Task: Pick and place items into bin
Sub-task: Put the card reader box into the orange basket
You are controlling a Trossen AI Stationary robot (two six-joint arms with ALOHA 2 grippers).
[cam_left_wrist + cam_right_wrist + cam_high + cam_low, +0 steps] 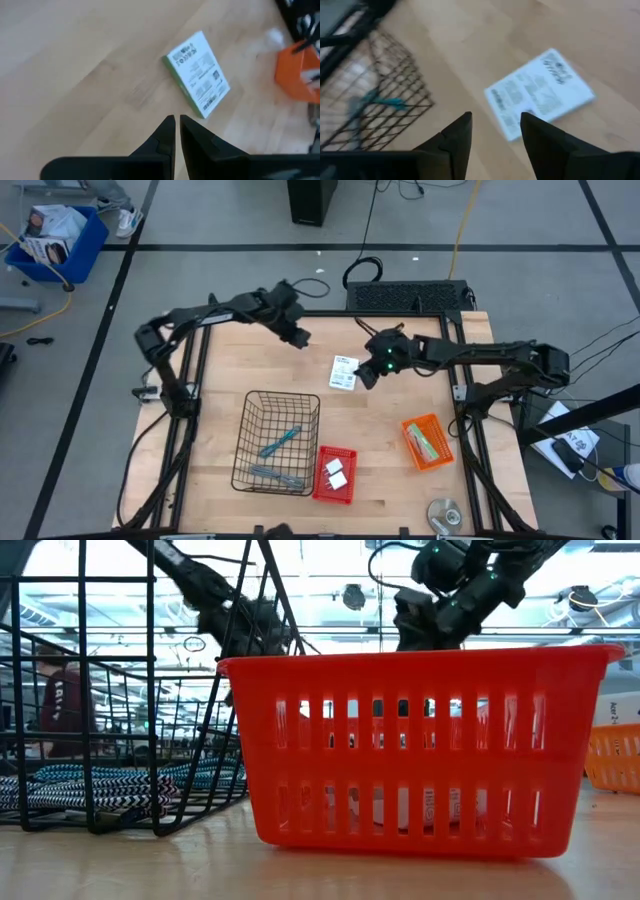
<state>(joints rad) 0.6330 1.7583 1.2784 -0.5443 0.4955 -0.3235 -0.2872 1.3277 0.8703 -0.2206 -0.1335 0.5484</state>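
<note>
A white card with green print (344,372) lies flat on the wooden table, seen also in the left wrist view (197,74) and the right wrist view (540,92). My right gripper (365,376) hovers just right of it, open with nothing between its fingers (495,125). My left gripper (299,336) hangs above the table to the card's far left, shut and empty (177,122). Two teal and grey bundles of braided cord lie in the black wire basket (250,405). Two white blocks (335,473) sit in the red bin (322,490). More cards (430,444) lie in the orange bin (412,426).
A round silver disc (446,513) lies near the table's near right corner. In the low view the red bin (415,750) fills the foreground, with the wire basket (100,690) to its left and the orange bin (615,755) at the right. Bare wood surrounds the card.
</note>
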